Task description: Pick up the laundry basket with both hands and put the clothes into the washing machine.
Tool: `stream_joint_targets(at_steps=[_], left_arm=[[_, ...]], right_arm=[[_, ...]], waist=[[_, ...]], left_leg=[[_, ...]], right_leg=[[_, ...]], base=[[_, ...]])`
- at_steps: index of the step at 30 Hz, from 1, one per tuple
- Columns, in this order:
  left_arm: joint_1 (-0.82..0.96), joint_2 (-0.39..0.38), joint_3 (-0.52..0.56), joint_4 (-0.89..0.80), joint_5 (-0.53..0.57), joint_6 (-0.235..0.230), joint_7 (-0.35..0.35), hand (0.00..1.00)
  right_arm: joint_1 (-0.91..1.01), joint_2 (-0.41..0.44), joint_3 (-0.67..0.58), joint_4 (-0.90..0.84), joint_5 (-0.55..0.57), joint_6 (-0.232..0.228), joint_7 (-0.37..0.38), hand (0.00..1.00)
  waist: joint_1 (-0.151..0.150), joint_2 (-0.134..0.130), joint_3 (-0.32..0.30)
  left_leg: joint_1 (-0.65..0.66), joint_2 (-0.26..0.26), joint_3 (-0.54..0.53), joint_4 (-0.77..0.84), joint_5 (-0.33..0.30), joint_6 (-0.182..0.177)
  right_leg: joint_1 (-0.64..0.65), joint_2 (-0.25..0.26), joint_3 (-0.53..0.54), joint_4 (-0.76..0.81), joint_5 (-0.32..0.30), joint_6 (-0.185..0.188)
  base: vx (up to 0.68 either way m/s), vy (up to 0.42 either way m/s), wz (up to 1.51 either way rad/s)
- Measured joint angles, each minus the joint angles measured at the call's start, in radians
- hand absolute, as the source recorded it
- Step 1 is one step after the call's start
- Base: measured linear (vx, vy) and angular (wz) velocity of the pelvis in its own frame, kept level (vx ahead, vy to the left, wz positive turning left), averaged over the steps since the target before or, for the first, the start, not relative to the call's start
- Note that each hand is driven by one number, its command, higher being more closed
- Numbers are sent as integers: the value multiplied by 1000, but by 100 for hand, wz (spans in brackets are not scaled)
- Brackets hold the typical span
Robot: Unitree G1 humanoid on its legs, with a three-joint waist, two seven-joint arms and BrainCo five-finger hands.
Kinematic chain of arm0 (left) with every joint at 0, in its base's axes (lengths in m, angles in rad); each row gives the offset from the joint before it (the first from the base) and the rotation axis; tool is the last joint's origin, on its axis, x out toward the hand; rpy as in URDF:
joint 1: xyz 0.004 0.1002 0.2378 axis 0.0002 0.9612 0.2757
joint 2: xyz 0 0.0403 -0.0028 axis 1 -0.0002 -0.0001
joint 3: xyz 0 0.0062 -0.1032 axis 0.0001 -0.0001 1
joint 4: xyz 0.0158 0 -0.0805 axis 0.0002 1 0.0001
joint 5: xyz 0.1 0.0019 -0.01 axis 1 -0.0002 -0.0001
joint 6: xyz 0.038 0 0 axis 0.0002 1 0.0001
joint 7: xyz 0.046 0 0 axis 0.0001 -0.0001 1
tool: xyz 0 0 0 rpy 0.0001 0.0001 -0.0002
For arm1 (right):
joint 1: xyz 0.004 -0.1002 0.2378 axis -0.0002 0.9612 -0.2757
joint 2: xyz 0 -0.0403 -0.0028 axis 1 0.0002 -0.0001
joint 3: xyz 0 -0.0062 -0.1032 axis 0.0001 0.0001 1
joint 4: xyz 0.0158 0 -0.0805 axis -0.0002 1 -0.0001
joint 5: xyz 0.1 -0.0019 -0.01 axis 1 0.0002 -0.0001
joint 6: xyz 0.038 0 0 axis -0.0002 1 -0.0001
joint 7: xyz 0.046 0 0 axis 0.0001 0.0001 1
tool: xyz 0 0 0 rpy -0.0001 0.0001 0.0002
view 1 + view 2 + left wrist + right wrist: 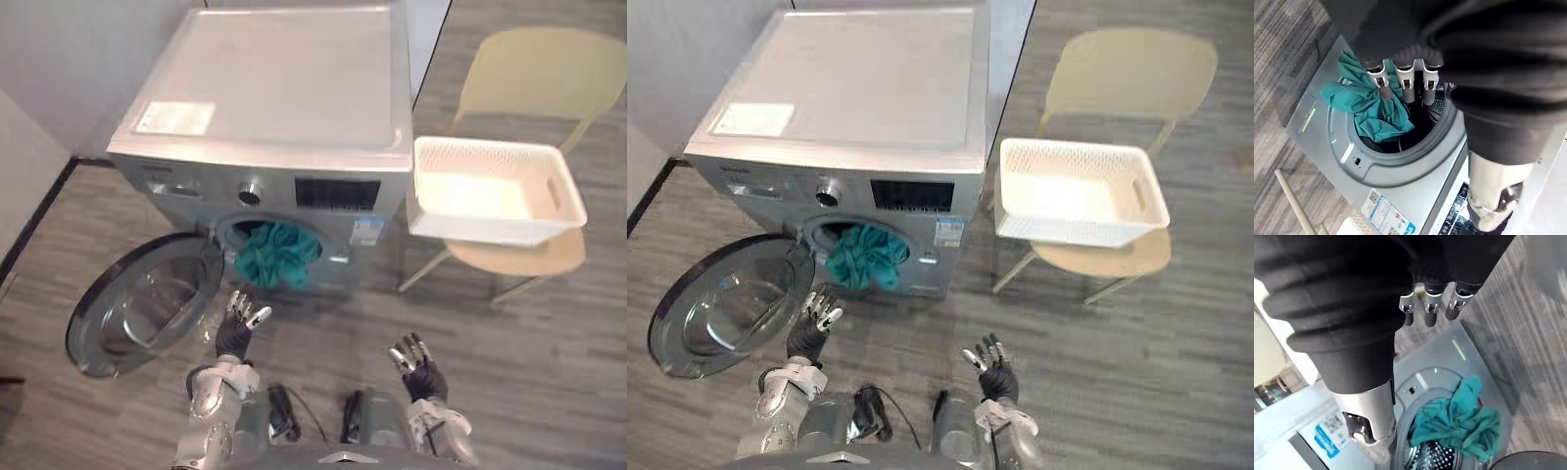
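Limp teal garment (pixel 277 255) spilling from washing machine (pixel 284 78) is best gathered by its bunch; left hand (pixel 240 318), right hand (pixel 411 357) are spread empty.

The grey plank floor (pixel 558 343) bears the washing machine (pixel 284 98) just beyond the left fingers (pixel 242 309). A chair (pixel 534 73), with the laundry basket (pixel 490 191) on its seat, stands well beyond the right fingers (pixel 409 351).

teal clothes (pixel 277 257), white perforated laundry basket (pixel 495 190), silver-grey washing machine (pixel 284 108), beige chair (pixel 534 69)
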Motion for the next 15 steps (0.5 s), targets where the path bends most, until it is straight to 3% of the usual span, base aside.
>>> stream_joint_targets(at_steps=[1, 3, 4, 6, 8, 9, 10, 13, 15], left_arm=[[3, 10, 0, -1, 22, 1, -1, 0], [5, 24, 4, -3, 41, 0, 0, 0], [0, 34, 4, -3, 41, -1, -1, 0], [-9, 37, 1, 2, 41, -1, -2, 0], [-17, 46, -2, 32, 40, -1, -4, 0], [-16, 58, -3, 49, 40, -1, -4, 0], [-20, 48, 0, 84, 45, 2, -1, 0], [-35, 24, -30, 86, 63, 7, -5, 0], [-46, 8, -38, 86, 66, 10, -11, 0]], right_arm=[[0, 7, -1, 22, -31, 11, 0, 0], [-2, 9, -1, 55, -65, 18, 0, 0], [-4, 8, -3, 68, -67, 18, 0, 0], [-10, -2, -9, 77, -66, 17, 0, 0], [-20, -21, -9, 117, -67, 16, 1, 0], [-12, -23, 4, 149, -69, 16, 1, 0], [-12, -37, 7, 179, -95, 18, -1, 0], [1, -69, -17, 190, -146, 26, 0, 0], [1, -77, -19, 230, -168, 28, -1, 0]], waist=[[-10, 0, -3], [-17, 2, -23], [-23, 2, -32], [-32, 11, -32], [-36, 16, -30], [-36, -3, -36], [-27, 25, -34], [-38, 33, -35], [-30, 22, -31]], left_leg=[[47, -4, -12, -25, -5, -2], [93, -9, -25, -74, 0, -11], [107, -7, -42, -98, 6, -21], [125, 15, -64, -124, 17, -41], [156, 46, -85, -145, 32, -83], [179, 59, -113, -149, 26, -125], [186, 102, -138, -145, 19, -151], [114, 158, -240, -35, 65, -157], [47, 188, -279, 56, 108, -146]], right_leg=[[-14, -13, 5, 74, 40, -18], [-21, -11, 6, 49, -32, -36], [-32, -6, 4, -31, -68, -36], [-45, 17, 39, -220, -69, -22], [-26, 42, 107, -443, 17, -4], [3, 42, 114, -523, 178, 10], [17, 68, 92, -479, 186, 0], [54, 72, -12, -410, 74, -38], [93, 59, -84, -408, 47, -58]], base=[[367, -65, 31], [293, -91, 23], [265, -170, 30], [247, -227, 32], [238, -281, 33], [280, -371, 37], [249, -385, 45], [168, -426, 90], [58, -317, 104]])
